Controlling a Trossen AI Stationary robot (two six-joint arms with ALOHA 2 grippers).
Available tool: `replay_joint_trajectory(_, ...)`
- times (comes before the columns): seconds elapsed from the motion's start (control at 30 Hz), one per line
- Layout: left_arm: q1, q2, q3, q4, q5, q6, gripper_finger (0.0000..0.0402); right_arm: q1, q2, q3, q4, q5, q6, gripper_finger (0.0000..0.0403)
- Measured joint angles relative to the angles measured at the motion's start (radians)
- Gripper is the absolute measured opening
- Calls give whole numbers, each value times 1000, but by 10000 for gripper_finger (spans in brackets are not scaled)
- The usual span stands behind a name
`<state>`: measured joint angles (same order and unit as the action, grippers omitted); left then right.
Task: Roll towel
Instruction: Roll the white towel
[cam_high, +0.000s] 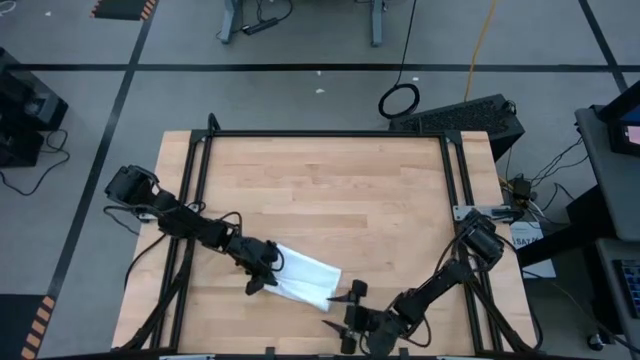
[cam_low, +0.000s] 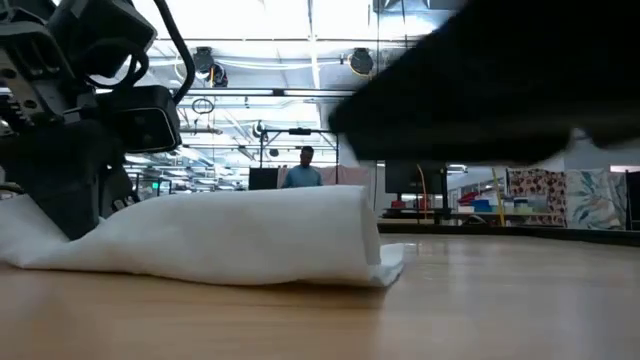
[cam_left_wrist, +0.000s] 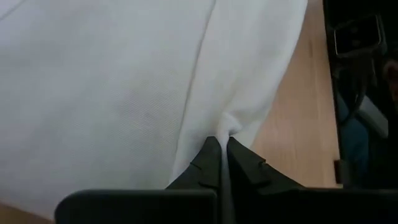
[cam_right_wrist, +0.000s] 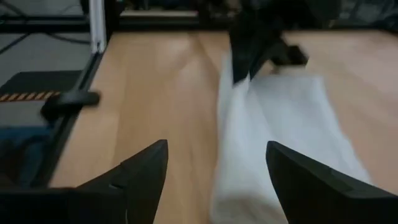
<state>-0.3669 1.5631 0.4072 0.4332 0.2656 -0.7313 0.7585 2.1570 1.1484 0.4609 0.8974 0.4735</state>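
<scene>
The left pincer (cam_high: 262, 272) sits at the towel's left end, fingers pressed together on a pinch of cloth; the left wrist view shows the fabric puckered between the fingertips (cam_left_wrist: 210, 154).

The towel (cam_high: 305, 276) lies on the counter (cam_high: 330, 190) near its front edge, between the two arms, already gathered into a loose, flattened roll that runs diagonally. In the low view the roll is thick right up to its free end and flattens at its held end.

The right pincer (cam_high: 352, 305) is just off the towel's right end, fingers spread wide and holding nothing; the right wrist view shows the roll lying ahead of the open fingers (cam_right_wrist: 146, 168).

Handling, as a judgement: the cloth is light, soft and limp. It holds no shape and is likely to unroll once released. Grip each end of the roll through all layers, not a single outer fold. A one-layer pinch is likely to pull the roll open.
</scene>
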Motion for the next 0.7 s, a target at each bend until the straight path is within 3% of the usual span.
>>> replay_joint_trajectory(0.07, -3, 0, 0, 3, -1, -22, 12, -20, 7, 1, 55, 15, -52, 264)
replay_joint_trajectory(0.27, -22, 0, 0, 3, 56, -20, 12, -84, 8, 0, 51, 143, -4, 245)
replay_joint_trajectory(0.43, -23, 0, 0, 3, 47, -52, 12, -189, 8, 1, -75, -192, 112, 170)
replay_joint_trajectory(0.53, -50, 0, 0, 6, 8, -98, 12, -233, 8, 1, -165, -329, 154, 111)
replay_joint_trajectory(0.7, -135, 0, 0, 12, -106, -209, 12, -279, 5, 4, -136, -494, -53, 43)
